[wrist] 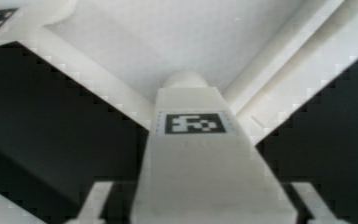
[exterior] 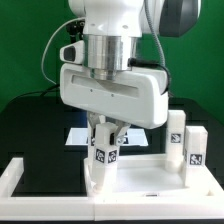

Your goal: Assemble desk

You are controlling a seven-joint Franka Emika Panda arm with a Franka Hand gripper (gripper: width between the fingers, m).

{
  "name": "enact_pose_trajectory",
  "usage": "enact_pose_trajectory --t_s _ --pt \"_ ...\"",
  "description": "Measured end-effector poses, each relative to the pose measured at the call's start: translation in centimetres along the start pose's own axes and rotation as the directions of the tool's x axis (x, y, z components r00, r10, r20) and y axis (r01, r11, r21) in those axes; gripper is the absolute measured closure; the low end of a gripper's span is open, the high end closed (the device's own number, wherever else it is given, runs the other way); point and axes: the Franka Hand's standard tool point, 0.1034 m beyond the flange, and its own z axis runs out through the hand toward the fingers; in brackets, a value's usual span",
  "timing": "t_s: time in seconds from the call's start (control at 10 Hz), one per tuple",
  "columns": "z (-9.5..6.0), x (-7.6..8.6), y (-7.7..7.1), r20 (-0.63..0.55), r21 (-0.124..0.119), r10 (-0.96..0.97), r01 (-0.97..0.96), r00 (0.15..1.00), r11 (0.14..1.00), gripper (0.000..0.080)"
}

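A white desk leg with small square tags stands upright at the near left corner of the flat white desk top panel. My gripper comes down from above and is shut on the leg's upper part. In the wrist view the leg fills the space between my two fingers, its tag facing the camera, and the white panel lies beyond its end. Two more white legs stand upright on the exterior view's right.
The white rail frames the black mat along the front and the exterior view's left. The marker board lies flat behind the arm. The two standing legs are close to the panel's right edge.
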Motion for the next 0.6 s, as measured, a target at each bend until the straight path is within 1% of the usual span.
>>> enact_pose_trajectory --t_s 0.2,0.3,0.4,0.5,0.6 --pt "0.02 0.33 -0.09 0.016 -0.009 0.271 -0.27 0.963 0.963 0.0512" --pt "0.08 0.43 -0.03 0.039 0.002 0.448 -0.448 0.893 0.894 0.0512" --pt "0.13 0.5 0.26 0.072 0.035 0.577 -0.58 0.814 0.814 0.0511" --pt "0.16 0.47 0.5 0.084 0.048 0.697 -0.701 0.713 0.711 0.051" --pt "0.14 0.4 0.44 0.084 0.044 0.731 -0.736 0.677 0.676 0.051"
